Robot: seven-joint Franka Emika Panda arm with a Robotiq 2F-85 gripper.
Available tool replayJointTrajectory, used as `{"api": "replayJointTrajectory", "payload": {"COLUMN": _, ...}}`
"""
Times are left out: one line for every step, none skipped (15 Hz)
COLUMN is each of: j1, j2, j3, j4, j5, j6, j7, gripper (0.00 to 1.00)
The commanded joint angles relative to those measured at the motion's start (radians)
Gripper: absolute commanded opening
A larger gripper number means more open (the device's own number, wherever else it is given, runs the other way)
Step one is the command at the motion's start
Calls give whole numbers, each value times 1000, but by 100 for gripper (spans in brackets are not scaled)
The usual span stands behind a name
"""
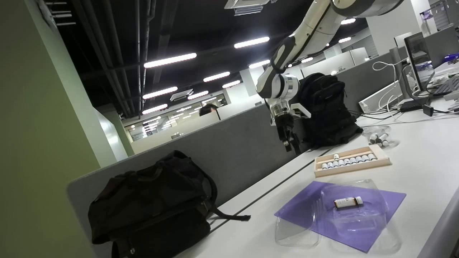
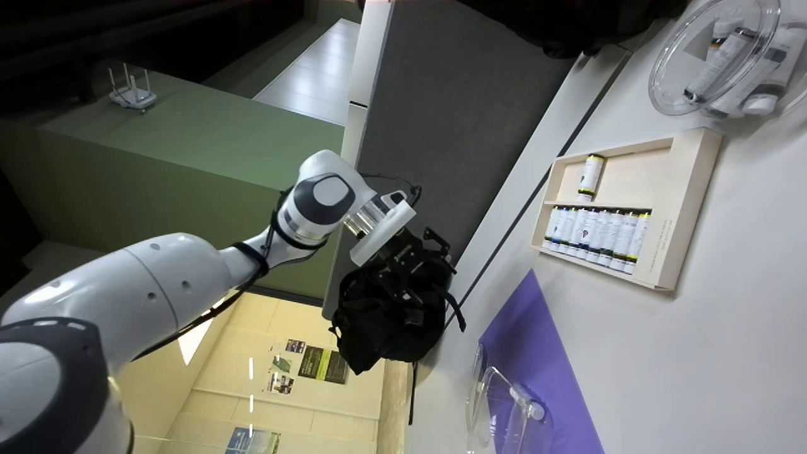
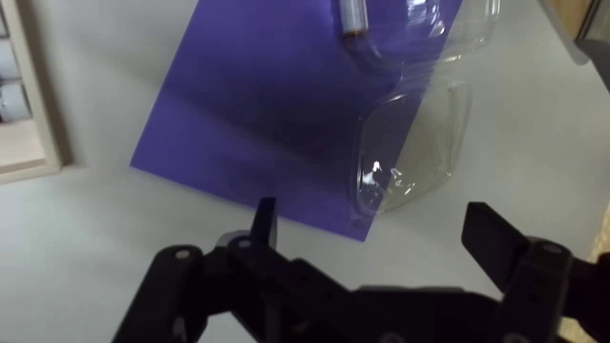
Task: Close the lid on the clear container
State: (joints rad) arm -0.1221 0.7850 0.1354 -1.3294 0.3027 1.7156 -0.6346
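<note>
Lid [image 1: 297, 231] not closed yet. It sits just beside the clear container [image 1: 358, 224]: lower right in an exterior view, container on the right, lid left of it and a bit lower. Can't tell if the two are joined. Container is on the purple sheet [image 1: 304, 198]; lid straddles the sheet's edge, partly over the white counter [image 1: 423, 150]. One lying bottle [image 1: 348, 202] shows within the container's outline, can't tell if inside or under.

Wrist view: container upper right, cut off by the top of the frame, lid right below it.

End effector [image 3: 376, 226]: jaws spread wide across the bottom of the wrist view. In both exterior views it hangs in the air on the arm [image 2: 148, 284], well apart from lid and container.

Wooden tray [image 2: 687, 208] at right in an exterior view, near the sheet, apart from it. Row of bottles [image 2: 592, 233] in its lower compartment, single bottle [image 2: 591, 176] in the upper. Round clear dish [image 2: 654, 88] with loose bottles [image 2: 766, 75], upper right corner. Black backpack [image 1: 154, 204] lower left in an exterior view, by the gray partition [image 1: 247, 132]; second backpack [image 1: 326, 107] behind the end effector.
</note>
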Motion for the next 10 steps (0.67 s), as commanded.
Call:
{"api": "replayJointTrajectory", "payload": {"j1": 6, "j2": 40, "j3": 8, "j4": 41, "j5": -21, "j6": -37, "j7": 17, "gripper": 100}}
{"api": "replayJointTrajectory", "payload": {"j1": 14, "j2": 68, "j3": 9, "j4": 69, "j5": -31, "j6": -53, "j7": 27, "gripper": 100}}
{"api": "replayJointTrajectory", "payload": {"j1": 18, "j2": 84, "j3": 10, "j4": 88, "j5": -37, "j6": -63, "j7": 32, "gripper": 100}}
{"api": "replayJointTrajectory", "payload": {"j1": 19, "j2": 90, "j3": 10, "j4": 98, "j5": -38, "j6": -67, "j7": 34, "gripper": 100}}
{"api": "replayJointTrajectory", "payload": {"j1": 18, "j2": 90, "j3": 9, "j4": 105, "j5": -38, "j6": -72, "j7": 35, "gripper": 100}}
{"api": "replayJointTrajectory", "payload": {"j1": 17, "j2": 90, "j3": 8, "j4": 111, "j5": -38, "j6": -77, "j7": 36, "gripper": 100}}
{"api": "replayJointTrajectory", "payload": {"j1": 17, "j2": 91, "j3": 9, "j4": 111, "j5": -37, "j6": -77, "j7": 32, "gripper": 100}}
{"api": "replayJointTrajectory", "payload": {"j1": 13, "j2": 106, "j3": 10, "j4": 122, "j5": -28, "j6": -74, "j7": 38, "gripper": 100}}
{"api": "replayJointTrajectory", "payload": {"j1": 5, "j2": 138, "j3": 16, "j4": 154, "j5": -21, "j6": -83, "j7": 22, "gripper": 100}}
{"api": "replayJointTrajectory", "payload": {"j1": 3, "j2": 159, "j3": 18, "j4": 171, "j5": -21, "j6": -82, "j7": 9, "gripper": 100}}
